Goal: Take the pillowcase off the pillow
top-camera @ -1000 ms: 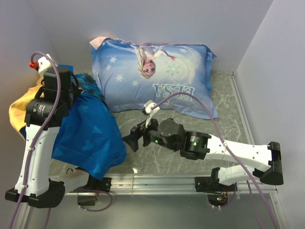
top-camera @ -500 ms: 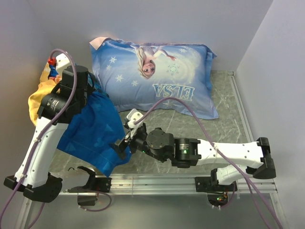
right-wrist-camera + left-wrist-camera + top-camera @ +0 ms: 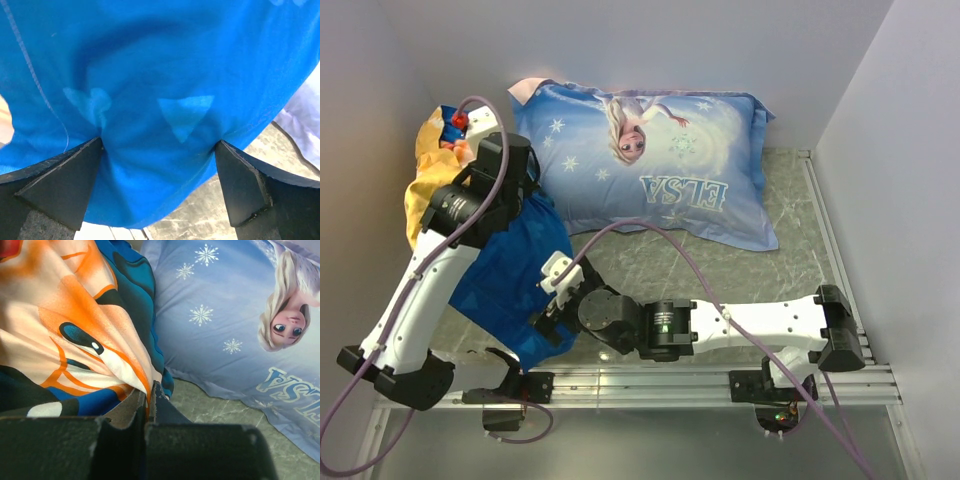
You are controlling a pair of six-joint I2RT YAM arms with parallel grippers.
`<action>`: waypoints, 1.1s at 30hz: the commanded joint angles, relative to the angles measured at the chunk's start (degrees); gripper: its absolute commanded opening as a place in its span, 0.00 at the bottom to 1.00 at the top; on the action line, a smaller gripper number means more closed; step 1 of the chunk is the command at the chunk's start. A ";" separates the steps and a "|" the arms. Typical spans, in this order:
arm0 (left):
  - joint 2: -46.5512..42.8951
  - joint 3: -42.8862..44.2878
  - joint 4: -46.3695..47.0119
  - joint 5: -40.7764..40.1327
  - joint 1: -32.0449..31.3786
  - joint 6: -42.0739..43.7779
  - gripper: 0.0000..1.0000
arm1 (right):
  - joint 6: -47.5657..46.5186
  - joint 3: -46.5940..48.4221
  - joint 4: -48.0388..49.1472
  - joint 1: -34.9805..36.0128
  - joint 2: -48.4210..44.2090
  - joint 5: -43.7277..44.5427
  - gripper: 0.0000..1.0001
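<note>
The pillowcase (image 3: 505, 270) is bunched at the left side of the table (image 3: 720, 270). Its blue side drapes toward the near edge and its yellow side bulges by the wall. No white pillow shows, so I cannot tell whether it is inside.

The left claw (image 3: 148, 395) is closed tight on a thin fold of orange-and-white print. The right claw (image 3: 159, 145) is spread wide, its two fingers pressed into the blue cloth and gripping nothing.

The main risk looks like the left pinch: it is a narrow fold, and a hard pull could slide it free. If the right claw closes here it may catch only loose cloth, or both layers together, trapping whatever is inside. The Elsa pillow (image 3: 660, 160) lies just beside the bundle and could get dragged.
</note>
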 commanded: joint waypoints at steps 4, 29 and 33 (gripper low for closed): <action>0.10 5.23 12.47 3.39 -2.99 0.34 0.00 | -1.57 0.12 2.63 2.41 -2.43 5.18 1.00; 2.56 5.67 12.39 -0.39 -10.02 -1.51 0.00 | 4.66 -5.59 6.94 3.11 -5.41 2.99 1.00; 2.83 6.11 12.39 -0.30 -10.64 -1.68 0.00 | 5.37 -3.93 6.06 2.76 -2.78 4.92 1.00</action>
